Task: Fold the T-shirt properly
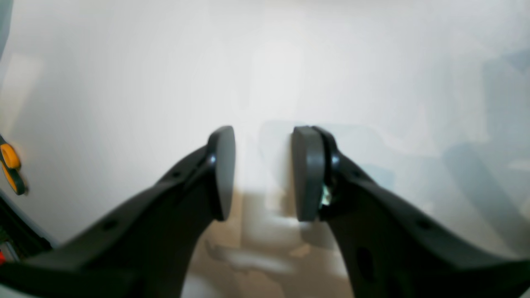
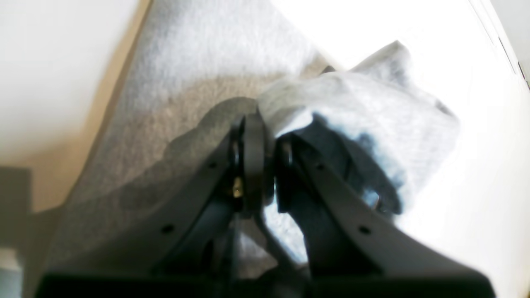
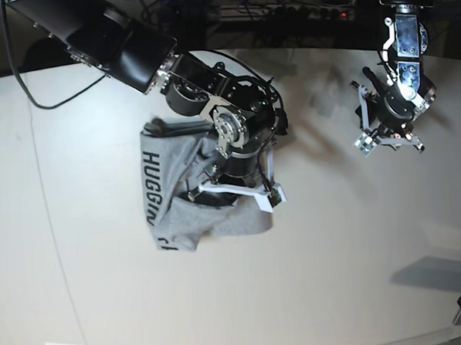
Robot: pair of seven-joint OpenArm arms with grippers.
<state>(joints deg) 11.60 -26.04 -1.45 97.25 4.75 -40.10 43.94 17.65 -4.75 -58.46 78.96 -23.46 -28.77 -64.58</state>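
Black arms (image 3: 123, 47) — dark grey fingers (image 1: 308, 174), flat oval pads, silver wrist brackets.

Pale, evenly lit table (image 3: 358, 243) with a curved far edge, dark cluttered background with cables (image 3: 299, 6) behind.

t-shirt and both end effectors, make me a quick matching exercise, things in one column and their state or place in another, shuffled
Column 1
1. T-shirt
2. left end effector
3. right end effector
4. table

Column 2
A. open, nothing between its pads
B. pale, bare under the empty arm
C. shut on grey cloth
D. bunched up, black lettering showing along one edge

Pairs: 1-D, 2-A, 3-C, 4-B
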